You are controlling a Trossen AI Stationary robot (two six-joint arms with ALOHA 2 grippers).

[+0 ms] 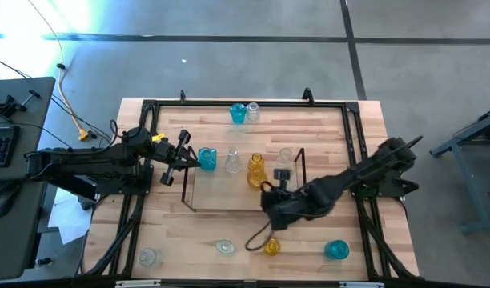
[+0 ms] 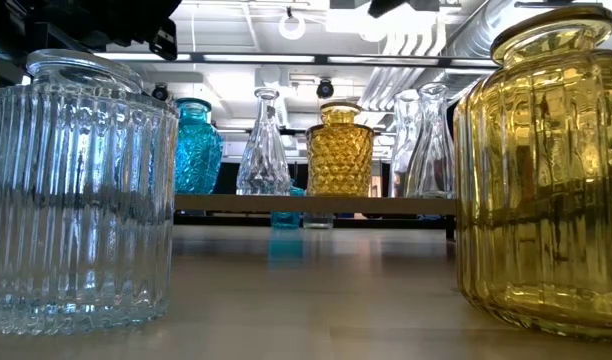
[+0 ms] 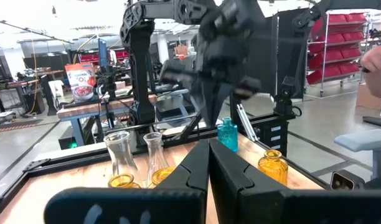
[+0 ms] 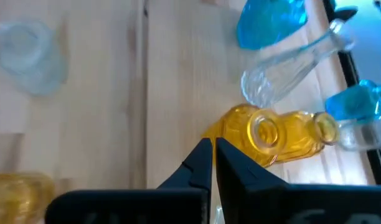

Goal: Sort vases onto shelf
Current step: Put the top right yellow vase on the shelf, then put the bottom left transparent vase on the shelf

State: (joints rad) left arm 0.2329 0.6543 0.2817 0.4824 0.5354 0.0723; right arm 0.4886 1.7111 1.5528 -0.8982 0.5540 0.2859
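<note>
The right gripper (image 1: 271,214) hangs over the near edge of the low dark-framed shelf with a light wood surface (image 1: 221,196), its jaws clenched on nothing; in the right wrist view the two dark fingers (image 4: 200,167) meet tip to tip with no glass between them. Just beyond those tips stand two amber-yellow faceted glass vases (image 4: 265,134), one behind the other, close to the jaws but apart from them. Farther past them leans a clear narrow-necked glass vase (image 4: 284,68), with a blue glass vase (image 4: 268,22) beyond it.

The left gripper (image 1: 183,160) sits at the shelf's left end, jaws likewise pressed shut and empty. The teal-blue bulbous vase (image 1: 207,158) stands on the shelf just beside its tips, not touching.

On the wooden counter (image 1: 325,128), off the shelf, a blue and a clear vase (image 1: 244,113) stand together at the far side. At the near edge are a clear ribbed vase (image 1: 149,257), another clear one (image 1: 224,246), a small amber vase (image 1: 271,246) below the right gripper, and a blue one (image 1: 336,250).
</note>
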